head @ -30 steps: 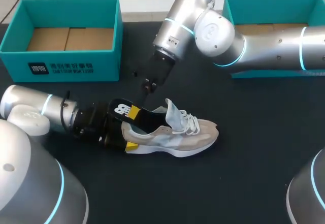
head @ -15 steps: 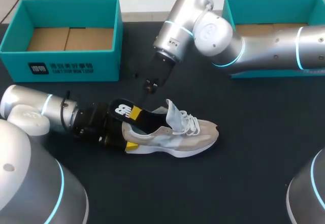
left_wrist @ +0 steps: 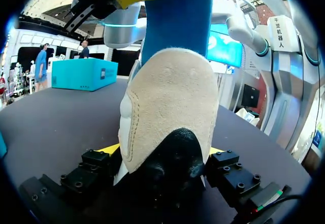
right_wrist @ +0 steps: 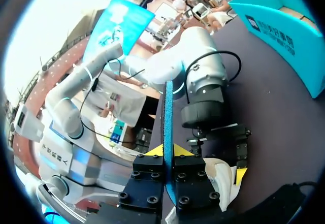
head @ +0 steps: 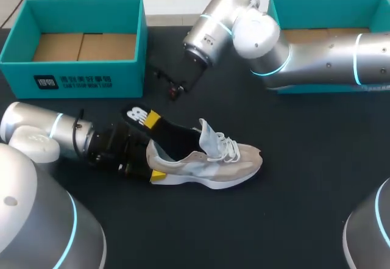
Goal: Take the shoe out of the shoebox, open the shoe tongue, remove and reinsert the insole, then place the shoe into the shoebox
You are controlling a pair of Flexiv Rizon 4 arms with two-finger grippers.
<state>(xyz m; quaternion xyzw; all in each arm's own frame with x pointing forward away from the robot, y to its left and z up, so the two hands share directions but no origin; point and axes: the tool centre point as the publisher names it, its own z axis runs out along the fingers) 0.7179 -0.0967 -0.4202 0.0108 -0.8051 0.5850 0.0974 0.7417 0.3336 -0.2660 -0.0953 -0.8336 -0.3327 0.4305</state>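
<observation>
A beige and white shoe (head: 207, 162) lies on its sole on the black table, toe to the right, tongue (head: 207, 136) pulled up. My left gripper (head: 150, 159) holds its heel (left_wrist: 167, 112) from both sides, one yellow fingertip (left_wrist: 109, 148) against each side. A black insole (head: 161, 129) with a blue underside (left_wrist: 177, 16) sticks out of the shoe's opening, slanting up toward the back left. My right gripper (head: 151, 120) is shut on the insole's heel end. The insole's edge (right_wrist: 168, 112) stands between that gripper's (right_wrist: 167, 151) yellow tips. The insole's front is hidden inside the shoe.
An open teal shoebox (head: 79, 77) stands at the back left. A second teal box (head: 329, 3) stands at the back right, partly behind my right arm (head: 304, 52).
My right gripper closed on the insole's heel end and drew it up and toward the back left, farther out of the shoe. The left arm and the shoe stayed put.
</observation>
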